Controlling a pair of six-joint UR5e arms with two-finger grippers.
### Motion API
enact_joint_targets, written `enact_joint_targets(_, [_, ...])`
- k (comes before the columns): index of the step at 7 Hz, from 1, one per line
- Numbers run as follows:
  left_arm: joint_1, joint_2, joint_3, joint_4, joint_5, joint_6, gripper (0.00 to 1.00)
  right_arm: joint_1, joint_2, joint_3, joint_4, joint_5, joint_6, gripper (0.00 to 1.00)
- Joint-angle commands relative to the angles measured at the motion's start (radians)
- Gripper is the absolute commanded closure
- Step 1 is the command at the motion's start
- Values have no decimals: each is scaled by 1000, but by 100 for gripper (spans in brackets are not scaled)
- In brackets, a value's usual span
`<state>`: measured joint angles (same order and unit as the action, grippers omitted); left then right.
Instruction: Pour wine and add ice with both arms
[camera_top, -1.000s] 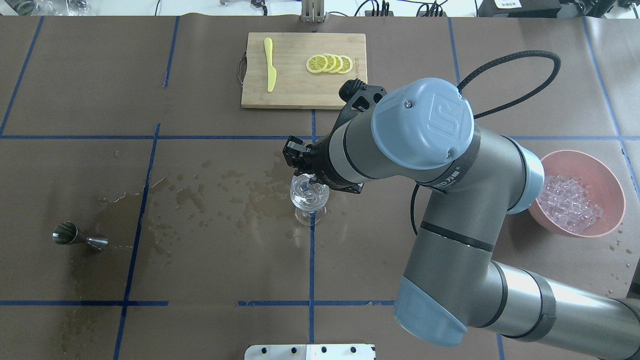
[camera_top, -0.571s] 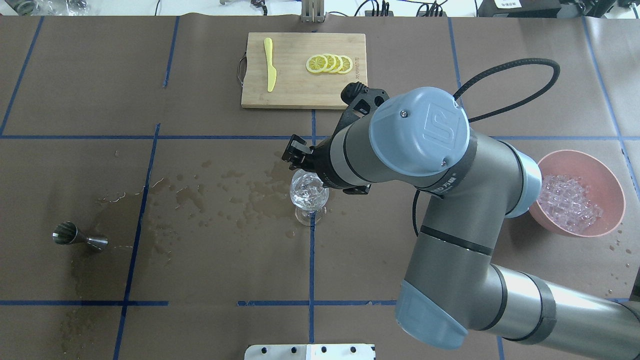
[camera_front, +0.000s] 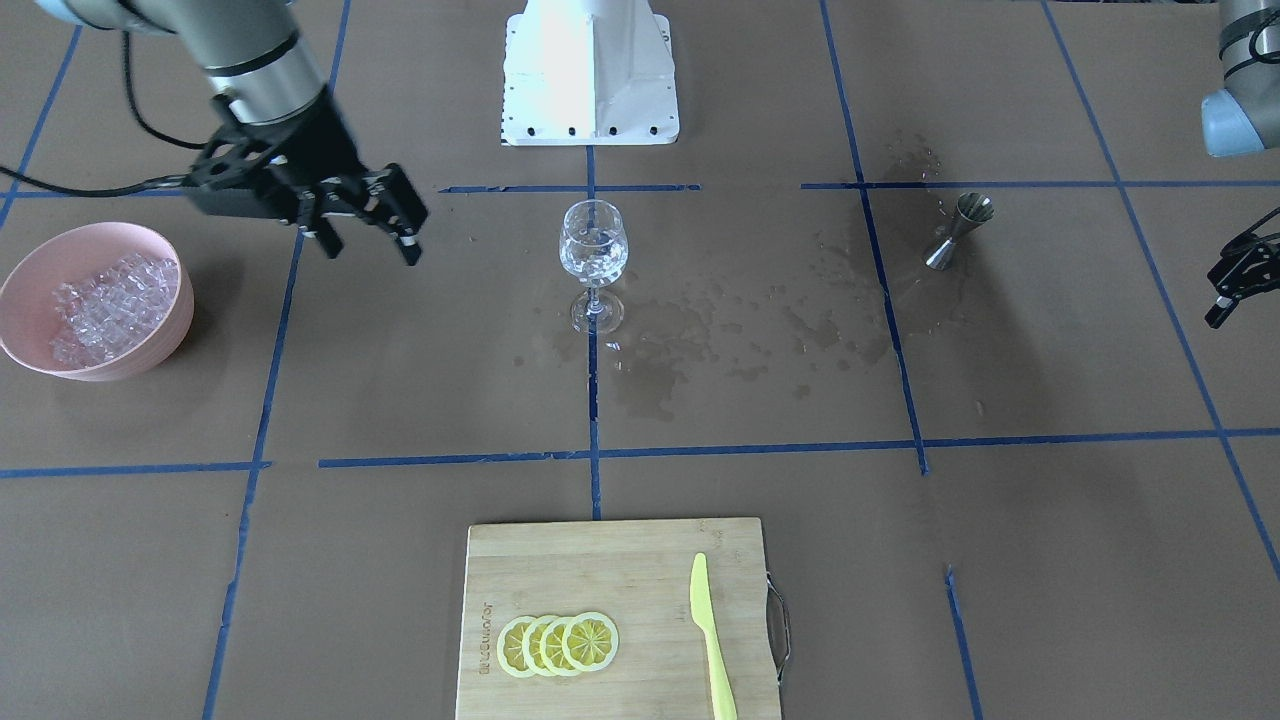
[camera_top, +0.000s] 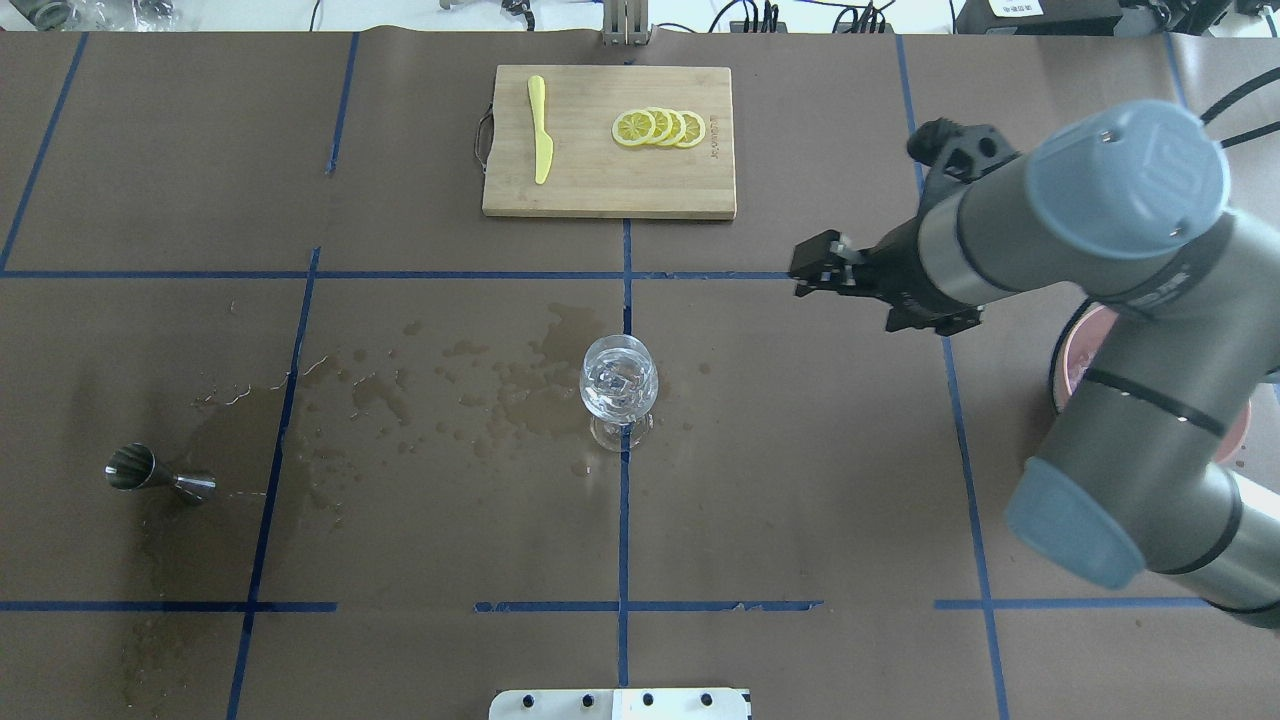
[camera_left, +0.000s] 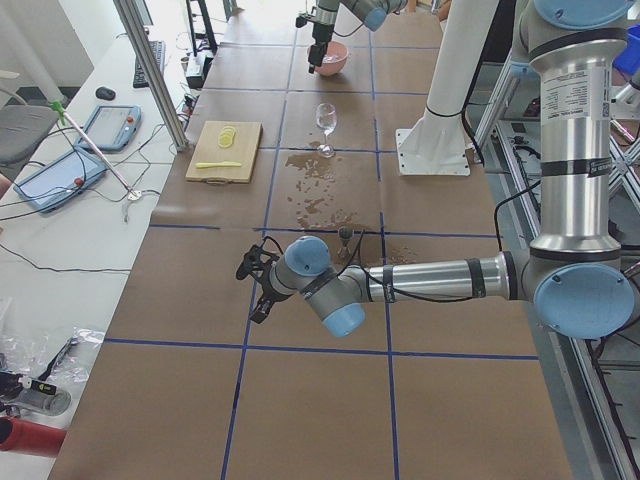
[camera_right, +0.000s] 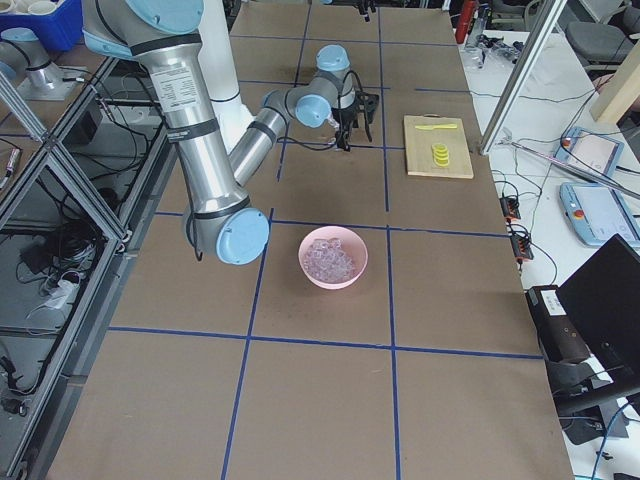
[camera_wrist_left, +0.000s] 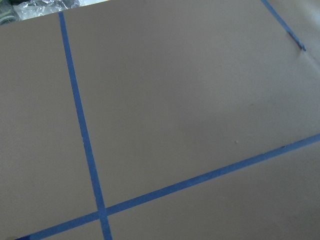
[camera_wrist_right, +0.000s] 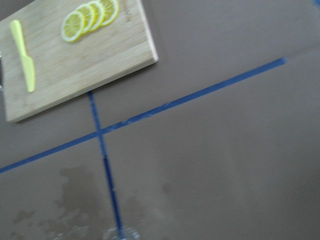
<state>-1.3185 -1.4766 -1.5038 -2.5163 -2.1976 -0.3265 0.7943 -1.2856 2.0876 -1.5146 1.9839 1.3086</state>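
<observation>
A clear wine glass (camera_top: 619, 388) stands at the table's middle on a blue tape line, also in the front view (camera_front: 594, 250). Its bowl holds a few clear ice cubes (camera_top: 617, 376); I cannot tell wine apart from them. My right gripper (camera_front: 369, 250) is open and empty, in the air between the glass and the pink bowl (camera_front: 150, 340) of ice (camera_front: 100, 300). In the overhead view this gripper (camera_top: 812, 272) is right of and beyond the glass. My left gripper (camera_front: 1232, 290) hangs at the table's far left end; its jaws are unclear.
A steel jigger (camera_top: 155, 473) stands on a wet patch at the left. Spilled drops (camera_top: 450, 385) spread between it and the glass. A bamboo board (camera_top: 580, 185) at the far edge carries lemon slices (camera_top: 660, 128) and a yellow knife (camera_top: 540, 130). The right arm hides most of the bowl overhead.
My right gripper has left its place over the glass and swung right and away, toward the bowl side. The glass stays put with ice cubes in it.
</observation>
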Motion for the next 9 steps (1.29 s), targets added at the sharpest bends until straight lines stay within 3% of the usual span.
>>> enact_joint_targets(1, [-71, -11, -120, 365, -119, 119, 0, 263, -191, -41, -3, 149, -464, 0])
enact_joint_targets(3, [-174, -8, -237, 566, -216, 119, 0, 472, -257, -180, -9, 214, -892, 0])
enact_joint_targets(4, [-173, -1, -262, 594, -221, 119, 0, 553, -256, -270, -10, 234, -1065, 0])
enact_joint_targets(5, [-176, -1, -268, 614, -217, 132, 0, 606, -258, -331, -10, 284, -1144, 0])
enact_joint_targets(6, [-207, 1, -268, 625, -215, 241, 0, 635, -300, -330, -6, 305, -1154, 0])
enact_joint_targets(7, [-215, -7, -247, 680, -199, 341, 0, 645, -320, -333, -1, 311, -1155, 0])
enact_joint_targets(8, [-244, 48, -268, 676, -142, 407, 0, 645, -325, -337, -1, 302, -1155, 0])
enact_joint_targets(9, [-248, 68, -263, 654, -148, 409, 0, 645, -328, -353, 1, 276, -1148, 0])
